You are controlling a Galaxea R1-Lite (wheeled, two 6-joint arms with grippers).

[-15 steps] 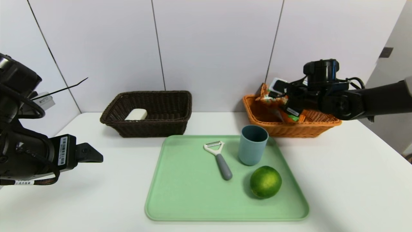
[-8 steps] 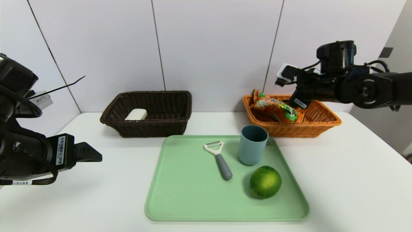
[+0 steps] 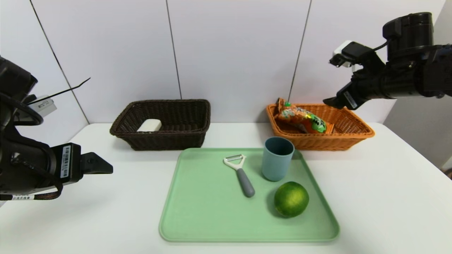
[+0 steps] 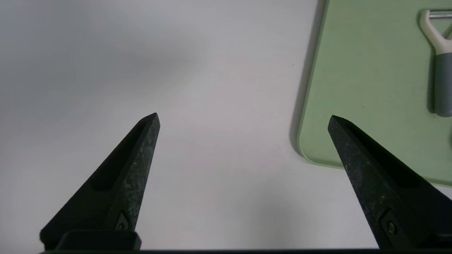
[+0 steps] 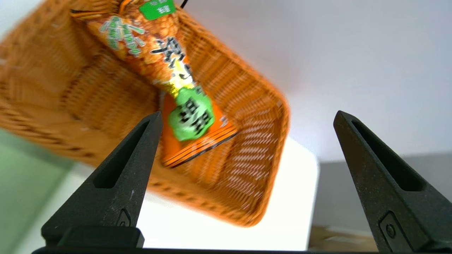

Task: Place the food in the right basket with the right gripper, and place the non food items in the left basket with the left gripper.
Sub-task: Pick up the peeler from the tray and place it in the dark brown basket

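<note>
We see right tool [image 5: 248,112] wide open, empty, above orange basket [image 3: 326,143] with snack bag [image 3: 300,118] inside. Left tool [image 4: 243,114] wide open, empty, over table [image 3: 116,211]. Soap [image 3: 149,125] in dark basket [image 3: 166,141]; peeler [image 3: 244,180], cup [image 3: 277,164], green citrus [image 3: 291,199] on tray [image 3: 212,215].

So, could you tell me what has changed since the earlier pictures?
The right gripper let go of the snack bag in the orange basket, then rose away rightward. The left gripper barely shifted; the peeler, cup and green fruit stayed put.
</note>
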